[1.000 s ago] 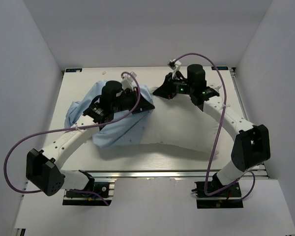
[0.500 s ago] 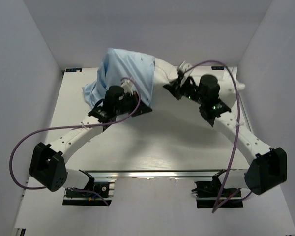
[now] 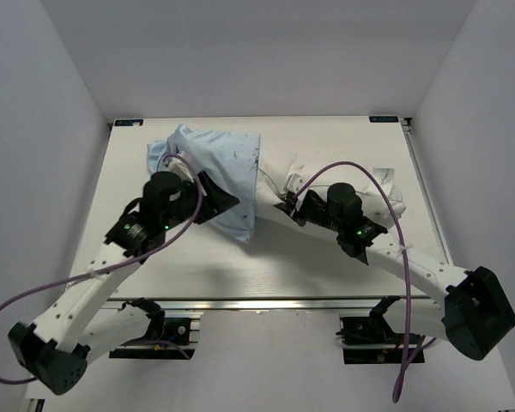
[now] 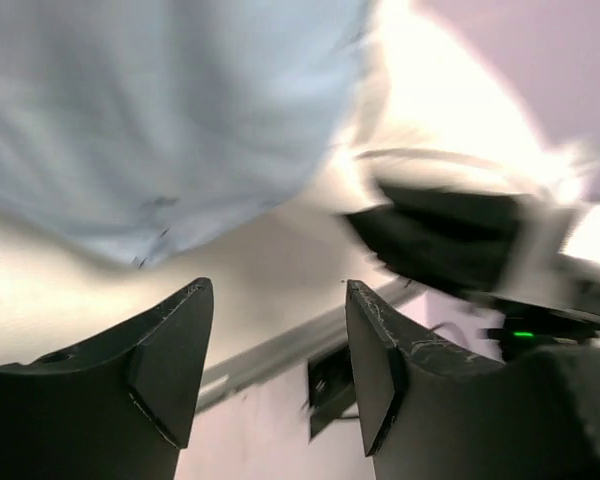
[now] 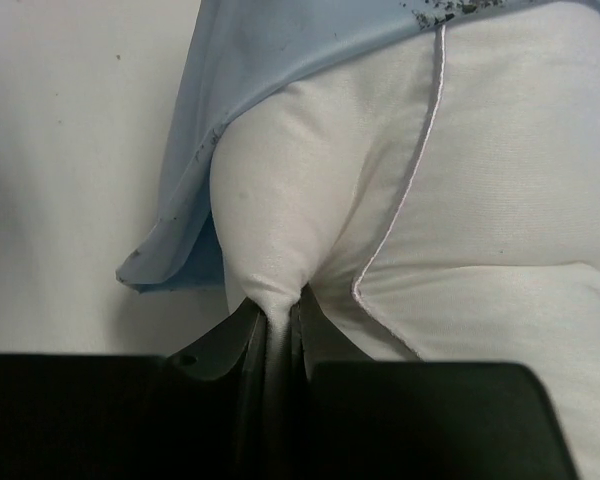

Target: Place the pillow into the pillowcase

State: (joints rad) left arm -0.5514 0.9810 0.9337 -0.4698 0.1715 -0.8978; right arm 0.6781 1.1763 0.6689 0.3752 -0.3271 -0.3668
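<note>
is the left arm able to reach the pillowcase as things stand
Probably yes: the left gripper is open and empty, close to the pillowcase, with nothing between them.

Seen from overhead, the light is bright, even and soft, falling from above. The white walls (image 3: 60,86) bounce it around, so shadows on the tabletop (image 3: 326,257) are pale and fuzzy-edged. That view is sharp except for the slightly blurred left arm.

The left wrist view is badly smeared. The pillowcase (image 4: 160,110) beyond the left gripper (image 4: 277,300) is a streaked blue wash, and a patch up and to its right burns out to pure white. Only the dark fingers (image 4: 170,350) keep crisp edges.

The right wrist view is crisp and evenly lit. The weave of the pillow (image 5: 480,180) just ahead of the right gripper (image 5: 277,320) shows plainly. A soft shadow lies to its left, and the gripper body below is near-black, without detail.
</note>
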